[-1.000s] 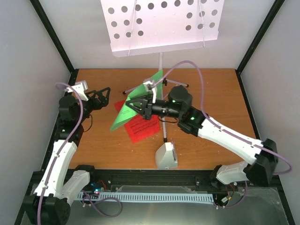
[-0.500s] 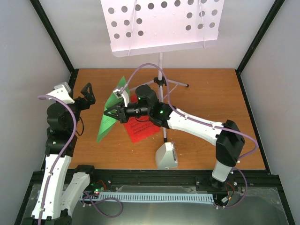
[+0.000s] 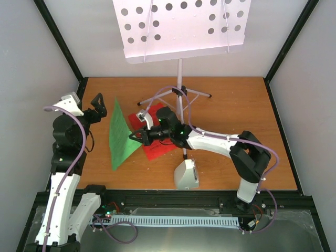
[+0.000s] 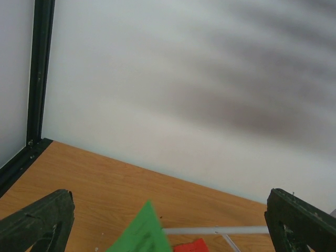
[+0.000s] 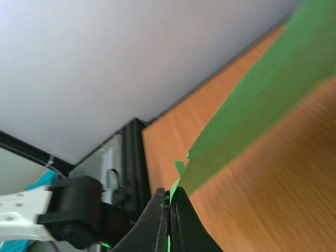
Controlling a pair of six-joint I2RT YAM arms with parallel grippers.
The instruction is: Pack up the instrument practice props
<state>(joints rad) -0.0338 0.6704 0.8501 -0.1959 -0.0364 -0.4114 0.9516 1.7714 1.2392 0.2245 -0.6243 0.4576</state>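
Slippage looks likeliest: the right end effector (image 3: 136,135) pinches the green sheet (image 3: 121,139) by one thin edge, tilted over the tabletop (image 3: 231,115) beside the red sheet (image 3: 159,148), and the left end effector (image 3: 98,106), spread wide, supports nothing if it swings loose.

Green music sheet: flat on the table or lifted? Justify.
Lifted: the shut right end effector pinches one edge of the green sheet, which stands tilted above the table.

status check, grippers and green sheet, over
Right gripper shut on green sheet. Left gripper open, empty. Red sheet, metronome, stand not packed. Nothing between green sheet and left gripper.
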